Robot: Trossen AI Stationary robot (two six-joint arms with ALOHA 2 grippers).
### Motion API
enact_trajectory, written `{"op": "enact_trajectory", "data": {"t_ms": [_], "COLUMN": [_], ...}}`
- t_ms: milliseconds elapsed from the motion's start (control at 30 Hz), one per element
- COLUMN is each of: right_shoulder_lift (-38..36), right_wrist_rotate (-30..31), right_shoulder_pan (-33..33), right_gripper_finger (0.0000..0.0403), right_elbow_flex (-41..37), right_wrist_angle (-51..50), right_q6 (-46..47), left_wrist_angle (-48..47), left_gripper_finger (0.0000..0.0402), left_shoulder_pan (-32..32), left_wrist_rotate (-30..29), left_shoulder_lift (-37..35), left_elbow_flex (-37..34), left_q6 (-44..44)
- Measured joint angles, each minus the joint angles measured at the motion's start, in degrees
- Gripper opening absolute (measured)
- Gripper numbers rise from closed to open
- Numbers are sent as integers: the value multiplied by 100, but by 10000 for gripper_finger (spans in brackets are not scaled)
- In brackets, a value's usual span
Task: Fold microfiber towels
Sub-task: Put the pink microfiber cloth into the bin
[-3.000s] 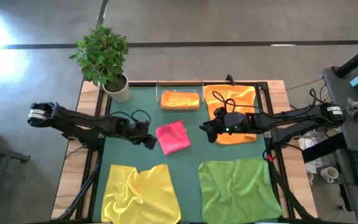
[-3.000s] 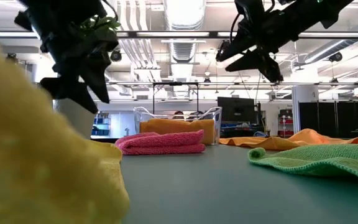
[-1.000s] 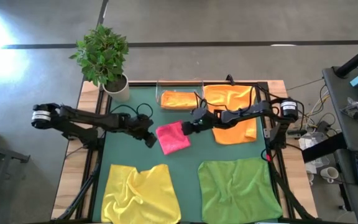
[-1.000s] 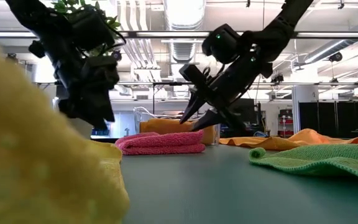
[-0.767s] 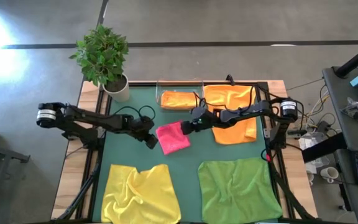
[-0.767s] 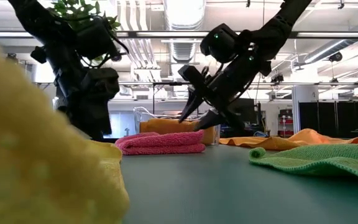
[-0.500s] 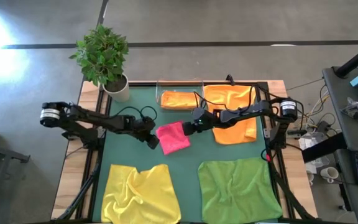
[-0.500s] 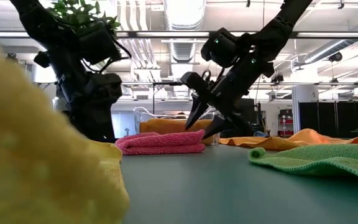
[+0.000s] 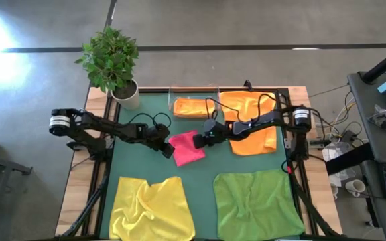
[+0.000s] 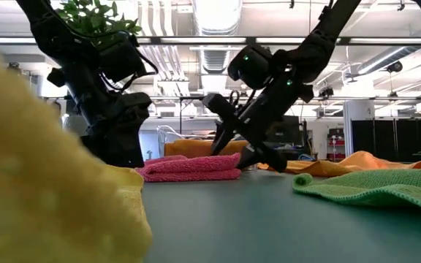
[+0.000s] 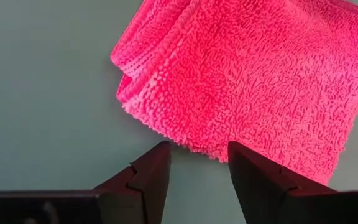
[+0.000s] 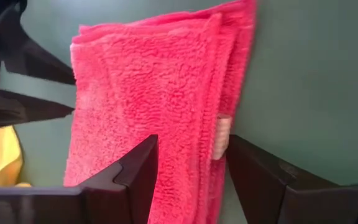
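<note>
- The folded pink microfiber towel (image 9: 187, 148) lay at the centre of the high view on the dark green mat (image 9: 146, 164) of the desk, with a tool at each side.
- The left tool (image 9: 167, 148) sat at the towel's left edge, its fingers parted and holding nothing; in the left wrist view they stood just short of the pink pile.
- The right tool (image 9: 206, 137) met the towel's upper right corner, fingers spread with the towel's edge between them and not pinched.
- A clear plastic tray (image 9: 194, 99) holding a folded orange towel (image 9: 193, 107) stood above centre, beside a spread orange towel (image 9: 252, 114).
- A yellow towel (image 9: 151, 213) lay crumpled at lower left, a green towel (image 9: 256, 204) at lower right.
- A potted green plant (image 9: 112, 63) stood at the desk's upper left corner.
- No writing was readable.
</note>
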Motion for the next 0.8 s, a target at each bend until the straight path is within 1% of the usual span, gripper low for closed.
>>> {"op": "enact_trajectory", "data": {"t_ms": [167, 267, 367, 533, 600, 633, 800], "right_shoulder_lift": [331, 433, 437, 408, 408, 408, 399], "right_wrist_rotate": [-342, -405, -508, -552, -548, -544, -511], "right_shoulder_pan": [-12, -1, -1, 1, 1, 11, 73], "right_gripper_finger": [179, 166, 133, 49, 21, 16, 11], "right_elbow_flex": [288, 455, 587, 822, 898, 926, 1064], "right_wrist_angle": [21, -15, -231, -929, -1015, -1022, -1036], "right_q6": [-42, -108, -170, -424, -510, -542, -603], "left_wrist_angle": [226, 237, 239, 302, 318, 338, 393], "left_gripper_finger": [150, 150, 150, 147, 136, 128, 64], "left_shoulder_pan": [32, 38, 38, 38, 38, 38, 36], "left_wrist_rotate": [-37, -43, -45, -96, -136, -146, -148], "left_shoulder_lift": [14, 22, 22, 22, 22, 22, 22], "left_elbow_flex": [-3, -3, -3, -3, -3, -3, -3], "left_q6": [22, 36, 41, 68, 68, 68, 69]}}
